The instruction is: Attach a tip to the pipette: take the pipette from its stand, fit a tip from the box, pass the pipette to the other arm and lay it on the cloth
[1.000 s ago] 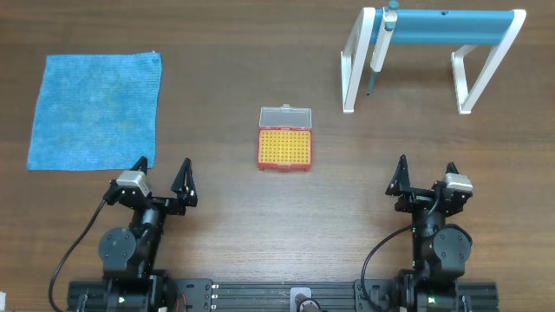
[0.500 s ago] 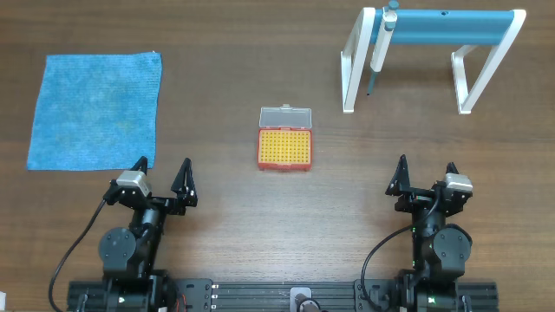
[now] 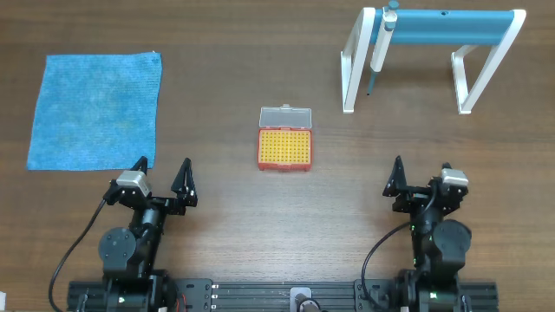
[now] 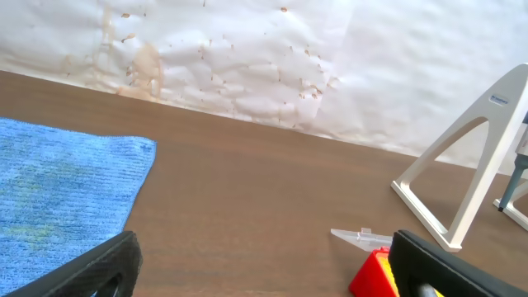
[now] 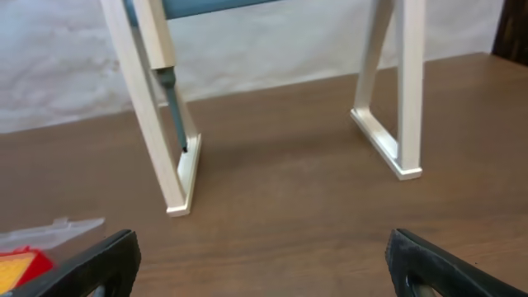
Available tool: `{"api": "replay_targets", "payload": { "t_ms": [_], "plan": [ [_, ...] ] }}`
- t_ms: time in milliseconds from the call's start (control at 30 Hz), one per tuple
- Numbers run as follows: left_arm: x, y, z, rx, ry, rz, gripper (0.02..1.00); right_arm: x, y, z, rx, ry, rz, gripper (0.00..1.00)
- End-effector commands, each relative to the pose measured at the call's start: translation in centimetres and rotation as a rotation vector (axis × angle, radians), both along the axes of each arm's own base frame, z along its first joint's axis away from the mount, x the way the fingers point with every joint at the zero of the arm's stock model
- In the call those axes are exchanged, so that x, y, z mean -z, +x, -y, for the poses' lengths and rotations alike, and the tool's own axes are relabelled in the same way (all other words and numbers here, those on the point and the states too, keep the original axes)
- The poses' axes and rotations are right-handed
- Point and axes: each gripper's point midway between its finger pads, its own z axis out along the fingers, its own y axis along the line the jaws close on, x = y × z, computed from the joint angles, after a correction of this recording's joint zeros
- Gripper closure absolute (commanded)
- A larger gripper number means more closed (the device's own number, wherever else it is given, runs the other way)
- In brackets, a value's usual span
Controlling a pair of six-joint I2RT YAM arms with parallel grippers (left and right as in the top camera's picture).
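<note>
Pipette hanging on stand, open box filled with tips

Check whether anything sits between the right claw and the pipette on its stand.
Nothing visible. Bare table lies between the right claw and the pipette hanging at one end of the stand; the tip box sits well aside.

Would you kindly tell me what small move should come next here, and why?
Probably the right gripper should start toward the pipette. The pipette hangs untouched at the left end of the stand, on the right arm's side of the table. The right gripper sits low near its base, fingers open and empty, so the first step, taking the pipette, is not yet done.
</note>
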Motion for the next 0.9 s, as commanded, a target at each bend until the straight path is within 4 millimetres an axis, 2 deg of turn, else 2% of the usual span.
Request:
{"api": "replay_targets", "payload": {
  "t_ms": [33, 100, 133, 333, 400, 600, 800, 900],
  "plan": [
    [0.3, 0.0, 0.4, 0.022, 0.001, -0.011, 0.049, -5.6, 2.2, -0.7, -0.052, 0.008, 0.068, 0.027],
    [0.3, 0.0, 0.4, 0.022, 0.001, -0.011, 0.047, -7.4, 4.3, -1.6, -0.093, -0.036, 0.147, 0.027],
    [0.3, 0.0, 0.4, 0.022, 0.001, -0.011, 0.049, -7.6, 5.0, -2.1, -0.112, -0.062, 0.162, 0.027],
    [0.3, 0.0, 0.4, 0.022, 0.001, -0.011, 0.051, -5.8, 9.9, -5.7, -0.229, -0.101, 0.092, 0.027],
    [0.3, 0.0, 0.4, 0.022, 0.001, -0.011, 0.049, -5.7, 11.5, -6.3, -0.243, -0.118, 0.087, 0.027],
    [0.3, 0.0, 0.4, 0.022, 0.001, -0.011, 0.047, -6.1, 15.7, -5.6, -0.214, -0.128, 0.119, 0.027],
    [0.3, 0.0, 0.4, 0.022, 0.001, -0.011, 0.051, -5.2, 18.1, -4.0, -0.174, -0.13, 0.121, 0.029],
    [0.3, 0.0, 0.4, 0.022, 0.001, -0.011, 0.051, -5.1, 19.3, -3.9, -0.172, -0.13, 0.114, 0.027]
  ]
}}
